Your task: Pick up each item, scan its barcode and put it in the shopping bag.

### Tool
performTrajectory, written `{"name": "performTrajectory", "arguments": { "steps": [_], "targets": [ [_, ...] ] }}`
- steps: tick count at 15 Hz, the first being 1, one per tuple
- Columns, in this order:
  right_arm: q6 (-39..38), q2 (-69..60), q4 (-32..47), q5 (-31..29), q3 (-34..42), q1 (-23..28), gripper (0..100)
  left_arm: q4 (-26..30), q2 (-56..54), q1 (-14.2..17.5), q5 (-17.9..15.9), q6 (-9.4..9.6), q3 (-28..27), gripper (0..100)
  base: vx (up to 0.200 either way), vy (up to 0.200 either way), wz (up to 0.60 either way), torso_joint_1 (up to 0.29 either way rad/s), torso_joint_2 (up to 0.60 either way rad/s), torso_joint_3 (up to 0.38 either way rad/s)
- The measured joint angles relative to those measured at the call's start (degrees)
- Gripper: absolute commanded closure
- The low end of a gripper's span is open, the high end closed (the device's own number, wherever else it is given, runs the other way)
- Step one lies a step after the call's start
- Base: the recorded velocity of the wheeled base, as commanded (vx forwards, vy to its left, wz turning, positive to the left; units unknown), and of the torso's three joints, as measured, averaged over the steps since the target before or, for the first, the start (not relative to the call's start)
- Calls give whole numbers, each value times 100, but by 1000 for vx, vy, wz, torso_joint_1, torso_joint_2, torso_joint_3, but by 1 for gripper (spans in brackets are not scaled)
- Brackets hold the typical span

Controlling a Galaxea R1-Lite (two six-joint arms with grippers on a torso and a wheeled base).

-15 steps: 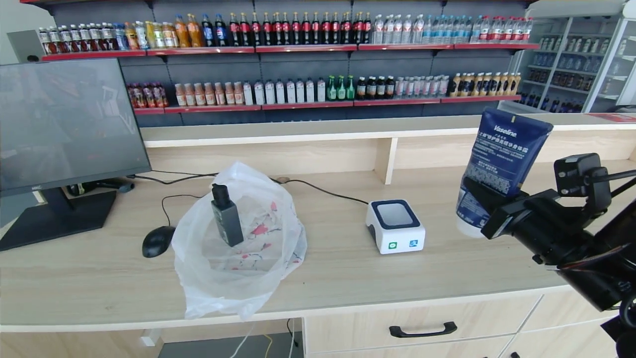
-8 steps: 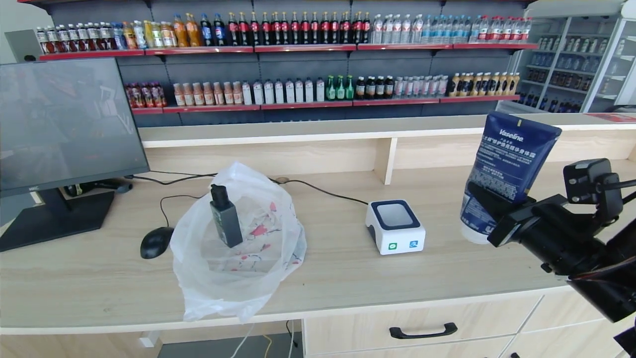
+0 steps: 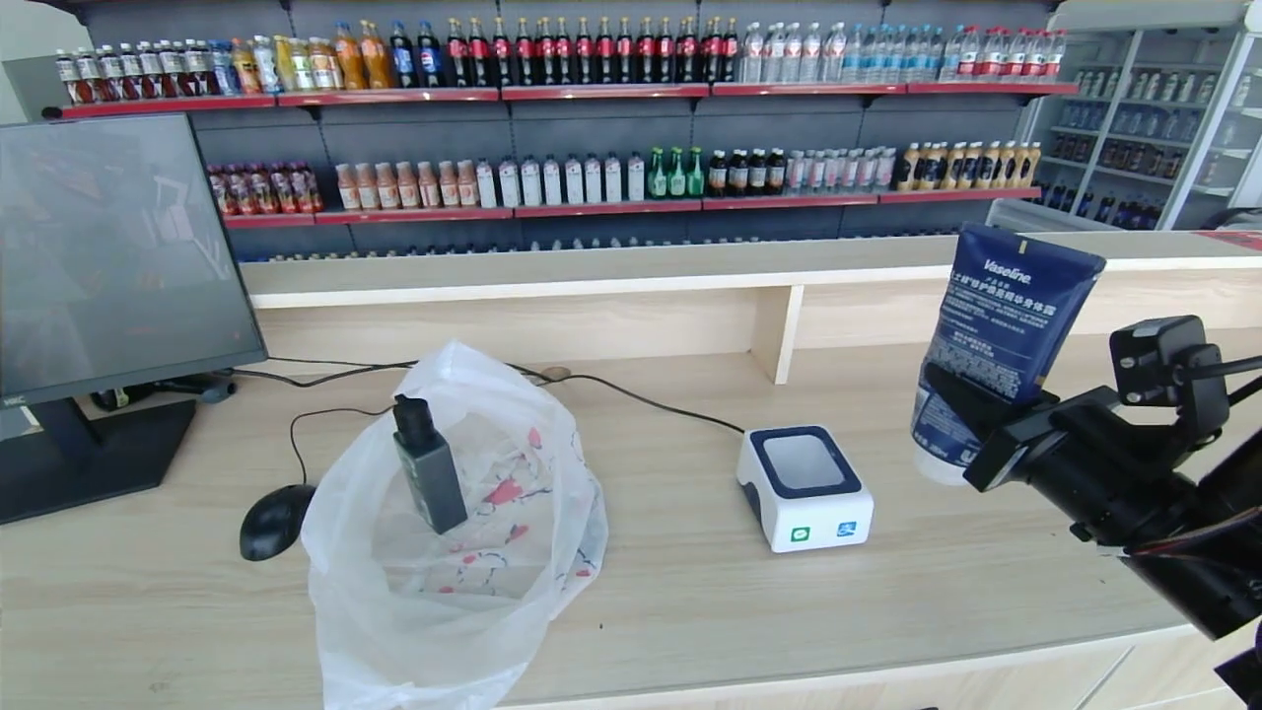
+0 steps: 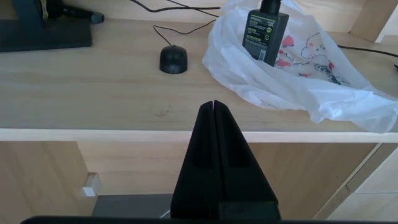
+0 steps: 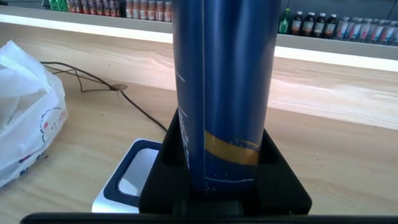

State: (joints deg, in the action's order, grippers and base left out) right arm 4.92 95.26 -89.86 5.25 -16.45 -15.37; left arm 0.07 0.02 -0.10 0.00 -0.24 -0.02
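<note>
shop: drink shelves [image 3: 592,177], checkout scanner [image 3: 804,488]

Tube [image 3: 1011,325] dk blue; bag [image 3: 394,611] clear w/ red print.

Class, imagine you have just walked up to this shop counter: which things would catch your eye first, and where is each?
The blue tube stands out first, held upright, cap end down, in the right gripper over the right side of the counter. Left of it sits a white scanner, and farther left a translucent shopping bag with a dark bottle standing in it.
</note>
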Motion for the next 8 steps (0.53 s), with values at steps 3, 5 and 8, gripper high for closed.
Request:
{"name": "performTrajectory", "arguments": {
  "steps": [3, 5, 8],
  "targets": [
    [188, 46, -5, 0, -141, 2, 100, 2, 0, 0, 0, 2, 0, 100, 0, 0, 0, 0, 0, 0],
    [191, 107, -9, 7, -266, 9, 100, 0, 0, 0, 0, 2, 0, 100, 0, 0, 0, 0, 0, 0],
    [561, 223, -5, 315, -235, 20, 100, 2, 0, 0, 0, 0, 0, 100, 0, 0, 0, 0, 0, 0]
  ]
}}
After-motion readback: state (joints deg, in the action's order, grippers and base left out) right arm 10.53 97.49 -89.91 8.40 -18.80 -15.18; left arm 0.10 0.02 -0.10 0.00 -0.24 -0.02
